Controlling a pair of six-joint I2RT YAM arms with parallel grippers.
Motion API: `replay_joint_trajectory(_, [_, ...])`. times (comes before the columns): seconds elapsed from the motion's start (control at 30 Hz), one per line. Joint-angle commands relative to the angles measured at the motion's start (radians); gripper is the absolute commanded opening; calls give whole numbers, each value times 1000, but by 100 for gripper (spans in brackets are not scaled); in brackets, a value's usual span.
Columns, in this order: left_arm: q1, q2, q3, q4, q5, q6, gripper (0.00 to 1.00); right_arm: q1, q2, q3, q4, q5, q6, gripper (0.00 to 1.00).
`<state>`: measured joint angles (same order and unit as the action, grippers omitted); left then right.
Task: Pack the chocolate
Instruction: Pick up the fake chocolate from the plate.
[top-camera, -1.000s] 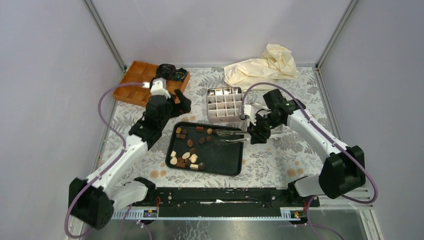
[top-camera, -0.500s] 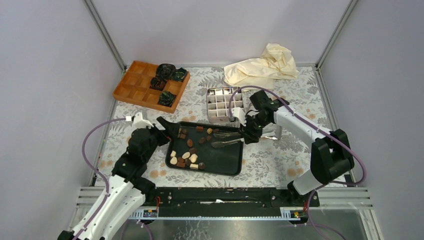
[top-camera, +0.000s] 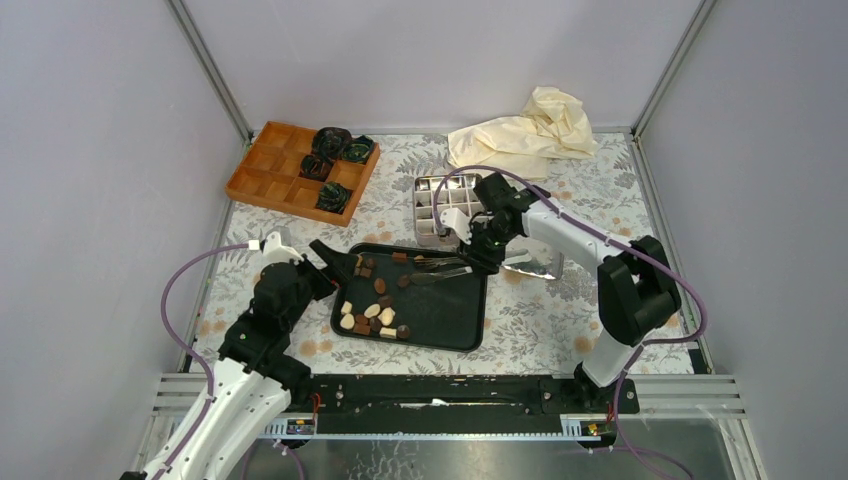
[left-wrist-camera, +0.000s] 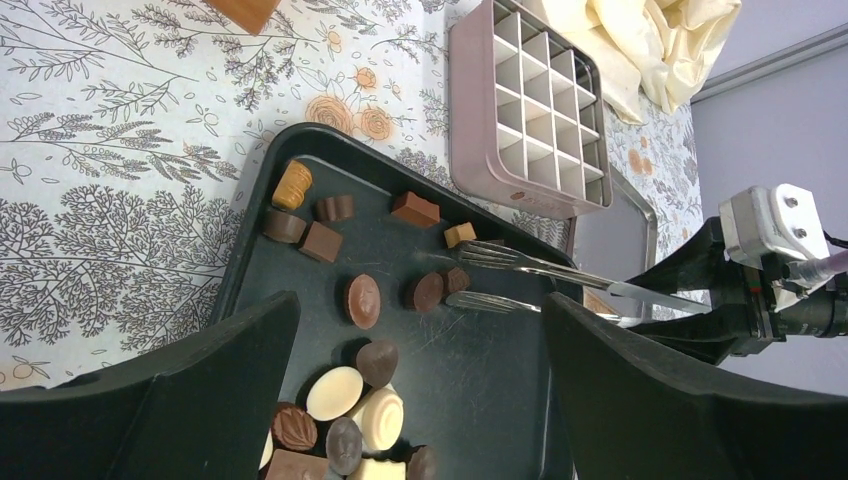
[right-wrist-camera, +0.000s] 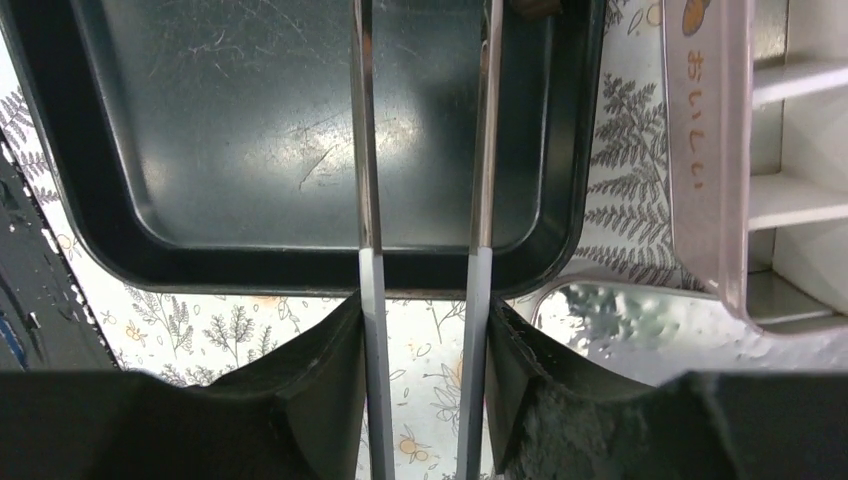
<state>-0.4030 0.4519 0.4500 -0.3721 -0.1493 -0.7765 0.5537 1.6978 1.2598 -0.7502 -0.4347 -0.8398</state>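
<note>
Chocolate: loose dark, light brown and cream pieces, all lying in the left part of the tray. Table: floral cover. Cloth: crumpled, far right. Orange box: far left, with black-green paper cups in its right-hand cells. Tray: black, at the table's centre. Grid box: just beyond the tray's far right corner. Left hand: fingers wide apart, holding nothing, at the tray's left edge. Right hand: clamped on tongs, whose forked tips sit over the tray beside two pieces.
</note>
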Motion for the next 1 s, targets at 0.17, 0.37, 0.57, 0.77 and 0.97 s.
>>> replay_joint_trajectory(0.17, [4,-5,9,-10,-3,-16,99,53,36,87,-26,59,3,31])
replay_joint_trajectory(0.37, [4,3,1,18,10,-25,99,53,-31,38,-25,46,12,22])
replay_joint_trajectory(0.57, [4,32,-12,67,48,-52,99,47,-110,-7,-30,0,32,19])
replay_joint_trajectory(0.77, [4,52,-12,75,84,-63,99,-31,-177,-41,-48,-139,51,18])
replay_joint_trajectory(0.97, [4,27,-37,88,92,-84,99,-174,-231,-85,-46,-348,81,17])
